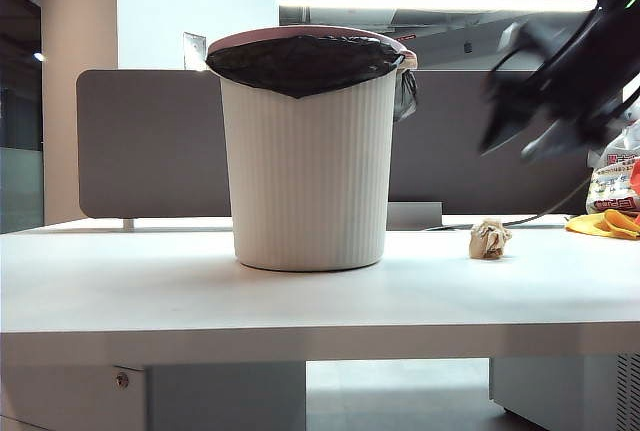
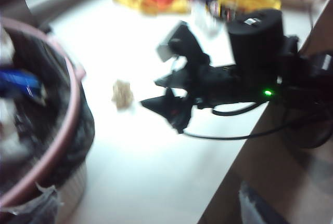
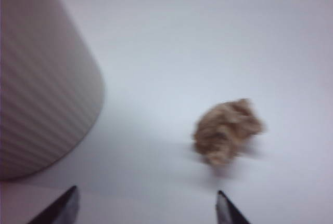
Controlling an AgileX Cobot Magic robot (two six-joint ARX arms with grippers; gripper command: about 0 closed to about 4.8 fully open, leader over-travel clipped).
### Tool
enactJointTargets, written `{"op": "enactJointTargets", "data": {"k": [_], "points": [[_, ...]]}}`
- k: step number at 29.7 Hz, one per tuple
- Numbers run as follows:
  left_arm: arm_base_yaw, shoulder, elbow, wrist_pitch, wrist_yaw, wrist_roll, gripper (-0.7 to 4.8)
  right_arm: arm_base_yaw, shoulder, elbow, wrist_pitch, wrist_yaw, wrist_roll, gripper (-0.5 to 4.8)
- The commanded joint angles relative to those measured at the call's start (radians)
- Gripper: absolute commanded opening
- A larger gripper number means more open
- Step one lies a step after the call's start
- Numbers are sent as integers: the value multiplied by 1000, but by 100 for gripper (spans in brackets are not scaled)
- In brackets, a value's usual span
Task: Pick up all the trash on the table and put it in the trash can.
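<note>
Here, one crumpled wad of beige-tan paper [image 3: 227, 130] lies alone on the wide white surface [image 1: 150, 291]. In the right wrist view it sits just ahead of the right hand [image 3: 145, 206], nearer one fingertip than the other, with bare surface between wad and tips; no contact. The right hand's two dark fingertips [image 3: 226, 211] stand spread well apart, nothing between them. The wad is a roundish lump, slightly wider than tall; no clear long axis or pointing direction, and the picture is blurred.

The large white ribbed plastic trash can [image 1: 308, 166], pink rim, black bag liner folded over the top, stands upright on the surface beside the right hand, on the far side from the wad. In the exterior view the wad [image 1: 490, 239] rests well apart from the can, with the right hand [image 1: 535, 121] a dark motion-blurred shape in the air above it.

The left hand shows only its fingertips, at the bottom of the left wrist view. Its wrist camera looks over the can's rim [image 2: 67, 115] at the wad [image 2: 123, 93] and the right hand [image 2: 174, 94] beyond it, jaws spread, near the wad but not touching.

A white printed plastic bag [image 1: 612, 176] and a yellow-orange item [image 1: 608, 223] lie farther off.
</note>
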Motion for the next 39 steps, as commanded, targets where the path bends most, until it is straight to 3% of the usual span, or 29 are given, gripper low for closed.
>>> {"op": "enactJointTargets", "data": {"k": [1,4,9,21,22,24,26,27,28,32,39], "points": [[0,-2,-72,54,11,-3,479,24,83,3,146,-1,-35,394],[-5,-2,-122,53,15,-2,479,32,165,12,204,26,-25,409],[-14,-2,-178,48,31,-3,479,27,286,102,192,43,-8,479],[-23,-2,-190,32,30,-24,479,27,445,268,134,165,35,476],[-23,-2,-190,29,30,-24,479,27,451,273,130,171,53,449],[-29,-2,-190,20,29,-24,479,27,454,280,103,182,68,340],[-29,-2,-190,19,29,-25,479,28,453,279,81,182,69,139],[-29,-2,-190,19,29,-24,479,28,453,279,74,182,69,72],[-29,-2,-190,19,29,-24,479,27,451,279,67,182,69,38],[-29,-2,-190,10,30,-27,479,27,435,279,42,178,68,-5],[-29,-6,-190,10,30,-27,479,27,288,279,-11,178,63,-5]]}}
